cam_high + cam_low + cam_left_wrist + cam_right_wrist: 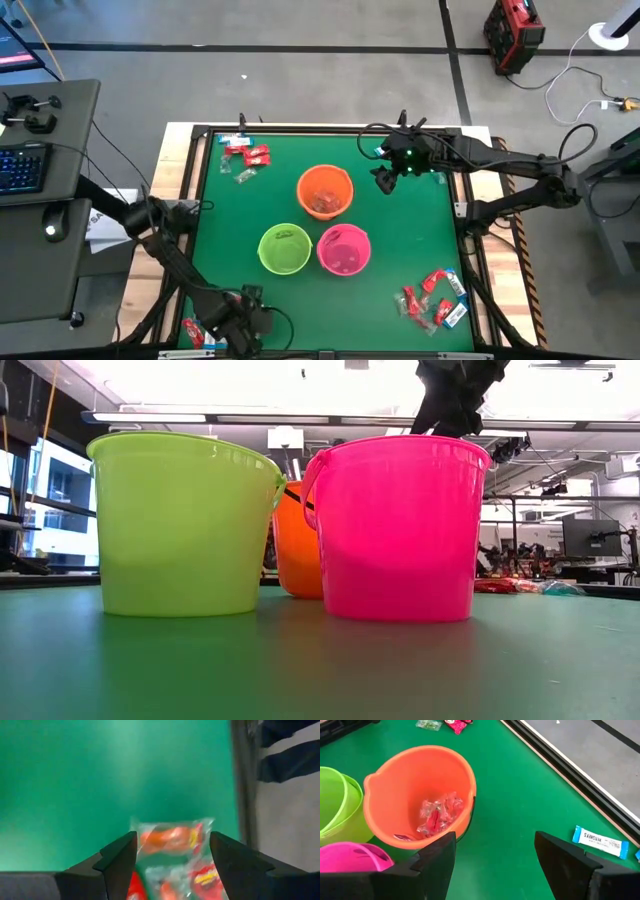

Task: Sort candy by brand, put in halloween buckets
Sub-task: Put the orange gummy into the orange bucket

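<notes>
Three halloween buckets stand mid-table: orange (300, 188), lime green (263, 250) and hot pink (321, 250). The orange bucket (385, 775) holds clear-wrapped candy (437, 815). My left gripper (225, 325) is at the near left corner, pointing down, open over a small heap of candy (194, 330). In its wrist view a clear wrapper with orange inside (172, 836) lies between and below the fingertips, with red wrappers (207, 880) beside it. My right gripper (385, 180) hangs open above the mat, right of the orange bucket, with nothing between its fingers (496, 836).
More candy lies in a far left pile (245, 155) and a near right pile (435, 298). A blue-and-white candy (600, 842) lies by the table's far rail near my right gripper. The black frame (240, 780) edges the mat beside the left gripper. Bare green mat surrounds the buckets.
</notes>
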Action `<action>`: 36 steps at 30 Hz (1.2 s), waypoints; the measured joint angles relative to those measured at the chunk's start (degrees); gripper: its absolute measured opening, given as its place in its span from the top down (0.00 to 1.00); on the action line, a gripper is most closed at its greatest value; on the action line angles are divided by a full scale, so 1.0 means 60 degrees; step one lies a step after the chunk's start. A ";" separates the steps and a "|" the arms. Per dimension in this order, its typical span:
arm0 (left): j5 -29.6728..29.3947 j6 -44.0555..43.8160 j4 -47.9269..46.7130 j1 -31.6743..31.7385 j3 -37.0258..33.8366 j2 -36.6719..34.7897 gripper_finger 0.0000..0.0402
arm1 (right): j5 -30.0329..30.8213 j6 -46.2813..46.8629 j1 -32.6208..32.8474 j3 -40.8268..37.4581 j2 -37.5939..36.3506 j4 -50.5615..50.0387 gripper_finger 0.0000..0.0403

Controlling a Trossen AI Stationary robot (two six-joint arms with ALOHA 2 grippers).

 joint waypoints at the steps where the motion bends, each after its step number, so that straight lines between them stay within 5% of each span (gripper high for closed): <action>1: -0.0029 0.0080 0.0144 -0.0025 -0.0048 0.0000 0.40 | 0.0027 -0.0004 0.0000 0.0000 0.0000 0.0000 0.34; 8: 0.0045 0.0241 0.0001 -0.0025 -0.0376 0.0334 0.49 | 0.0270 0.0001 0.0000 -0.0007 0.0004 -0.0026 0.34; 17: 0.0263 -0.0393 -0.0057 0.0273 -0.0267 -0.0136 0.97 | 0.0339 -0.0077 0.0000 -0.0007 0.0004 -0.0069 0.34; 23: 0.0216 -0.1284 -0.0655 0.0676 -0.0260 -0.2434 0.99 | 0.0339 -0.0500 0.0000 -0.0007 0.0007 -0.0069 0.34; 29: -0.1635 -0.1755 -0.1445 0.1934 -0.0241 -0.5173 1.00 | 0.0419 -0.0688 -0.0007 -0.0007 0.0007 -0.0069 0.34; 33: -0.3628 -0.0634 -0.1302 0.3698 -0.0230 -0.6297 1.00 | 0.0438 -0.0820 -0.0007 -0.0007 0.0005 -0.0066 0.34; 36: -0.3994 0.1203 -0.0751 0.5334 -0.0234 -0.6324 1.00 | 0.0705 -0.0779 -0.0007 -0.0007 0.0005 -0.0062 0.34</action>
